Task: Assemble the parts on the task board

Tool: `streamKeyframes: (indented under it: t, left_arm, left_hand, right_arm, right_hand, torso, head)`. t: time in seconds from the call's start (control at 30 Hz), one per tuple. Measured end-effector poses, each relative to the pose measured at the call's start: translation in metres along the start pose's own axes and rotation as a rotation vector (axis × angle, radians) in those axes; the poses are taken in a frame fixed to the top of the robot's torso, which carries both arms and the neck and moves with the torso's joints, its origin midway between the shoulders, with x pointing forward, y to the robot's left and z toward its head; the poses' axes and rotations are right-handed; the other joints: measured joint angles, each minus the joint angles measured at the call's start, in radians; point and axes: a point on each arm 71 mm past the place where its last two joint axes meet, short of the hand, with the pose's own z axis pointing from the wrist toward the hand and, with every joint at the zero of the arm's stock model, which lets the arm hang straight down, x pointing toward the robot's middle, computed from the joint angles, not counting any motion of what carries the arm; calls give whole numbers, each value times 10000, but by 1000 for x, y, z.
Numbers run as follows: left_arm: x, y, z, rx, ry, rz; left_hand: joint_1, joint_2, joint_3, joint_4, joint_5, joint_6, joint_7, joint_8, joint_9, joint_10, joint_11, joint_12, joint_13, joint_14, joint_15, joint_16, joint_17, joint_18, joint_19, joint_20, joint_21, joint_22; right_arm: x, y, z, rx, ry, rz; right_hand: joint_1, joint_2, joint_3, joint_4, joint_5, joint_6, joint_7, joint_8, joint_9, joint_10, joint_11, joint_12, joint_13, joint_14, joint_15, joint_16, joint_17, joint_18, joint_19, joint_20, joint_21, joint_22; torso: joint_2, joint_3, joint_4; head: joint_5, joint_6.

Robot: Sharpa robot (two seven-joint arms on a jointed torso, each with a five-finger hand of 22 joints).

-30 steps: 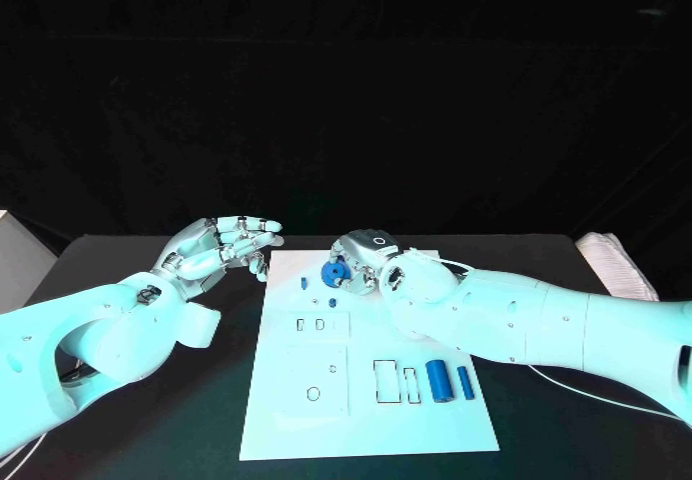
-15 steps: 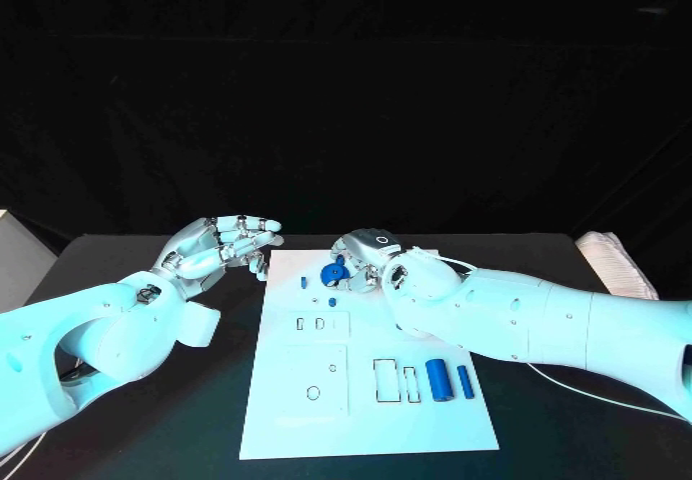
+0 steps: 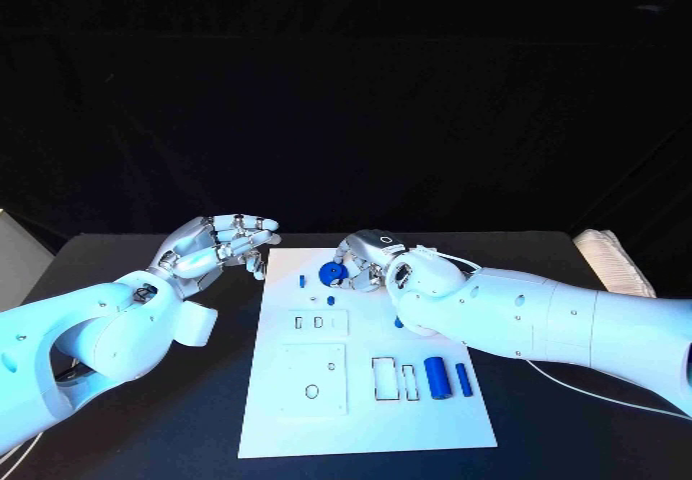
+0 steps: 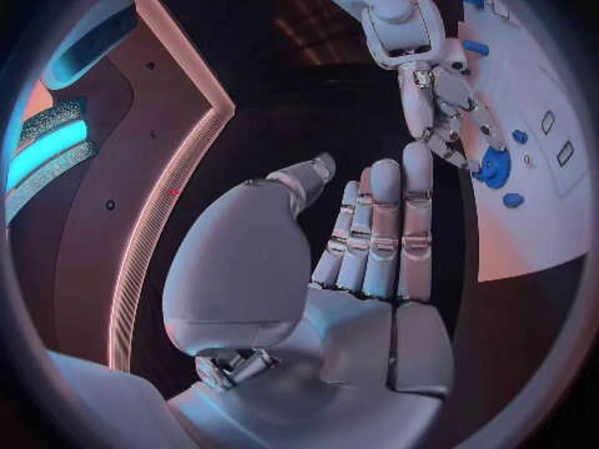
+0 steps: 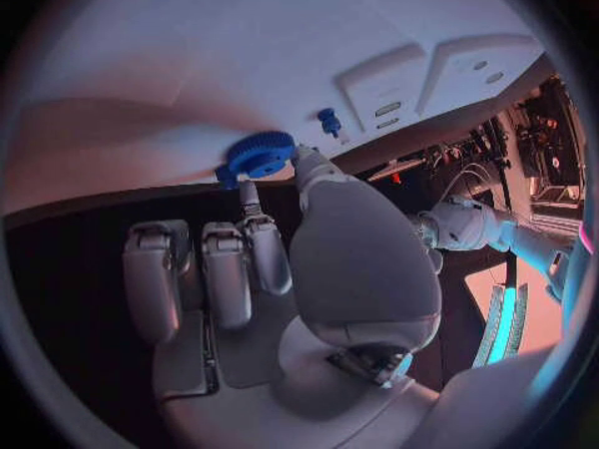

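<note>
The white task board (image 3: 361,410) lies in the middle of the black table. My right hand (image 3: 369,260) hovers over its far end and pinches a blue gear (image 3: 333,271) between thumb and a finger; the right wrist view shows the gear (image 5: 260,155) at the fingertips, just above the board (image 5: 188,60). My left hand (image 3: 224,243) is raised beside the board's far left corner, fingers stretched out and holding nothing. In the left wrist view the left hand (image 4: 362,239) faces the right hand (image 4: 437,100) and the gear (image 4: 493,168).
Small blue pegs (image 3: 303,282) (image 3: 330,300) (image 3: 400,322) lie on the board's far half. Two blue cylinders (image 3: 437,378) (image 3: 464,379) lie by rectangular slots (image 3: 387,379) at the near right. Raised white plates with holes (image 3: 315,378) sit left of them.
My right forearm has shifted slightly, uncovering a small blue peg near the board's middle. The gear stays pinched at about the same spot. The left hand has hardly moved.
</note>
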Motion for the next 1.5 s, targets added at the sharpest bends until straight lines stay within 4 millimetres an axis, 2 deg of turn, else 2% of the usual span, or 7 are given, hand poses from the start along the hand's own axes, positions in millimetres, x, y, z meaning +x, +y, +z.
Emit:
streamKeyframes:
  t: [0.33,0.47,0.6,0.83,1.03,1.3,1.5]
  left_arm:
    - [-2,0,-1,-13,-53,26]
    - [-5,1,0,-25,-109,51]
    - [-7,2,0,-46,-162,70]
    - [-7,6,3,-85,-180,54]
    - [-6,10,4,-135,-143,8]
    - [-5,14,4,-191,-81,-53]
    - [-5,15,4,-214,-58,-75]
  left_hand:
    - [0,0,0,0,0,-37,-36,0,9,0,0,0,0,0,0,0,0,0,1,0,0,-1]
    - [0,0,0,0,0,-36,-36,0,9,0,0,0,-1,0,0,0,0,0,1,1,0,-1]
    - [0,0,0,0,0,-36,-36,0,9,1,0,0,-1,0,0,0,0,0,1,1,0,-2]
    - [0,0,0,0,0,-36,-36,0,8,1,0,0,11,-35,35,0,0,0,1,1,-1,-3]
    - [0,0,-29,29,0,-36,-36,27,32,1,0,51,29,-52,18,0,0,0,1,1,-1,8]
    - [0,0,-29,29,0,-36,-36,48,58,2,0,89,42,-70,0,0,0,0,2,1,-1,8]
    - [0,0,-29,29,0,-36,-36,48,58,2,0,89,41,-70,0,0,0,0,2,1,-1,7]
  right_arm:
    - [-6,-15,-16,49,-231,504]
    - [-17,-27,-26,-5,-656,993]
    - [-36,-46,-36,73,-1129,1721]
    - [-56,-85,-55,424,-1360,3188]
    - [-62,-119,-68,841,-1084,4022]
    - [-62,-156,-80,1362,-711,4380]
    - [-50,-177,-91,1741,-365,4407]
  right_hand:
    - [81,104,333,-113,532,0,0,0,-86,25,-25,37,-1,0,0,0,-1,0,0,0,0,-1]
    - [139,153,490,-124,619,0,0,0,-114,25,-25,37,-1,0,0,0,-1,-1,0,-1,0,-2]
    - [367,54,794,-270,714,0,0,0,-174,24,-25,36,-2,1,0,0,-1,-1,0,-1,-41,-2]
    - [821,-189,1351,-689,585,-75,74,-113,-292,23,-23,36,-3,1,-1,0,-2,-1,0,-1,-40,6]
    - [1047,-336,1637,-975,322,-118,117,-142,-354,-15,13,36,-3,0,-1,-1,-2,-1,0,-1,-40,5]
    - [1196,-485,1839,-1177,268,-118,117,-158,-396,-50,48,-10,-4,1,-1,-1,-2,-1,0,-1,-39,4]
    - [1228,-517,1864,-1202,268,-160,158,-203,-428,-50,48,-60,-4,1,-1,-1,-3,-1,0,-1,-39,4]
  torso:
    - [-9,15,1]
    - [-36,23,-17]
    - [-79,40,-56]
    - [-165,95,-147]
    - [-222,158,-199]
    - [-269,226,-221]
    - [-265,266,-221]
  head:
    - [-21,-5]
    - [-50,67]
    - [-60,118]
    - [-70,128]
    - [-61,89]
    - [-124,79]
    - [-169,43]
